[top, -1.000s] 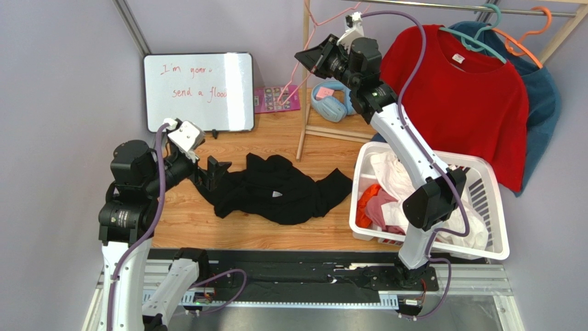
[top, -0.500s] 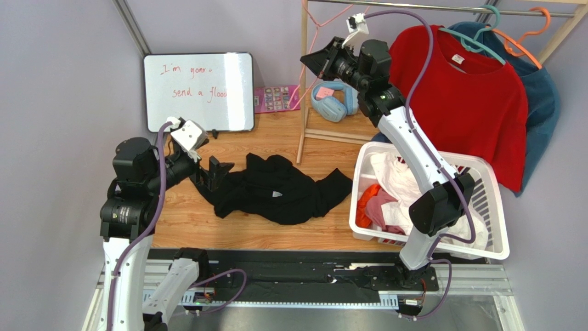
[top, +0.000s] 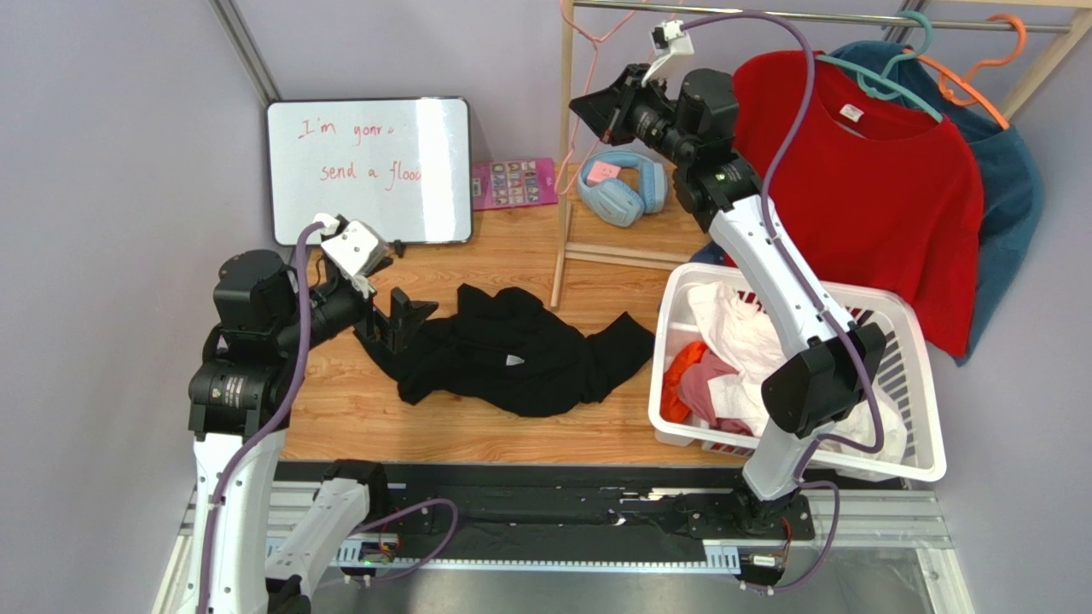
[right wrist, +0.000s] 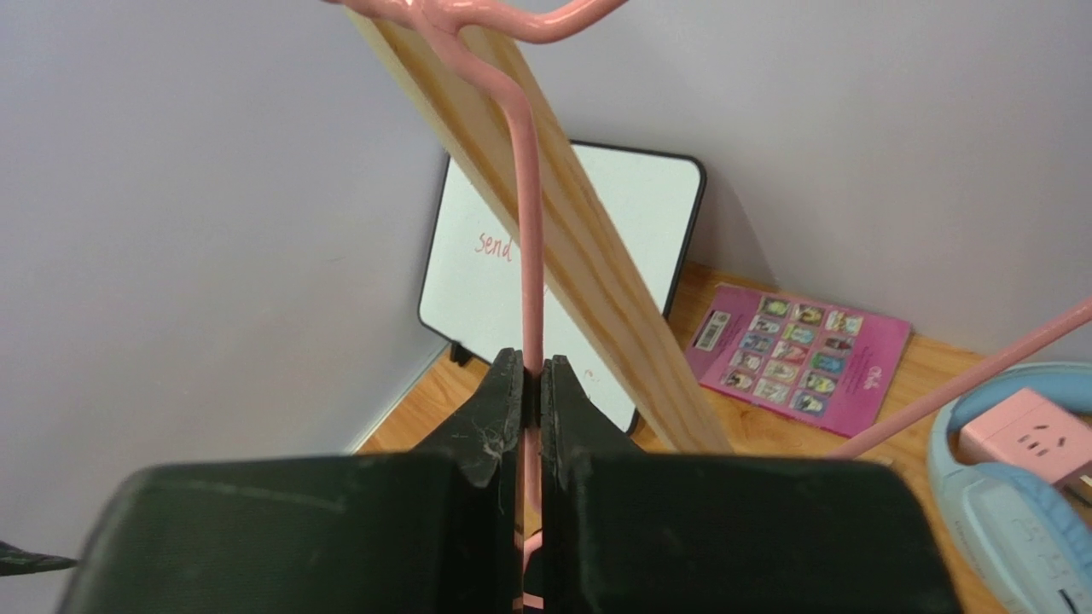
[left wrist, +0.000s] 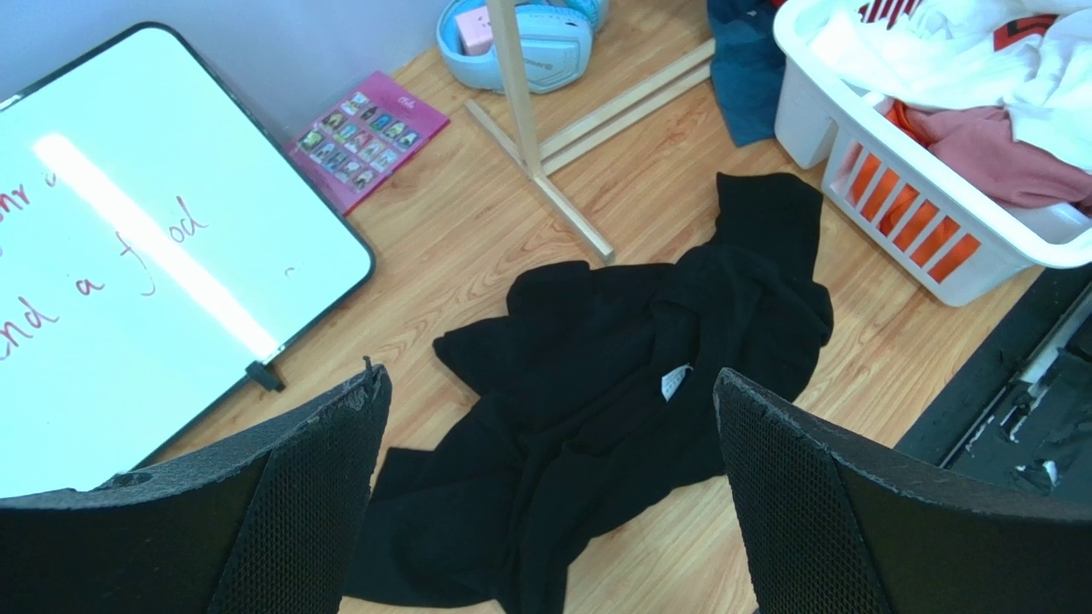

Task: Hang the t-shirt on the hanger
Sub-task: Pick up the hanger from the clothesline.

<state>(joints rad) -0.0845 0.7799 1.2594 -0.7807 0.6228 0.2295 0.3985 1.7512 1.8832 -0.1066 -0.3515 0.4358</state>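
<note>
The black t-shirt lies crumpled on the wooden table, its white neck label facing up; the left wrist view shows the t-shirt straight below the jaws. My left gripper hovers open over its left end, touching nothing. My right gripper is raised high beside the wooden rack post, shut on the thin pink wire of the hanger. The hanger hangs up by the rail, its hook end cut off by the frame's top edge. The wire runs between the shut jaws.
A wooden clothes rack stands at the back with a red t-shirt on a teal hanger and a teal-blue shirt on an orange hanger. A white laundry basket sits right. A whiteboard, headphones and a pink card lie behind.
My right gripper has moved the pink hanger slightly to the right. The left arm and the t-shirt have barely moved.
</note>
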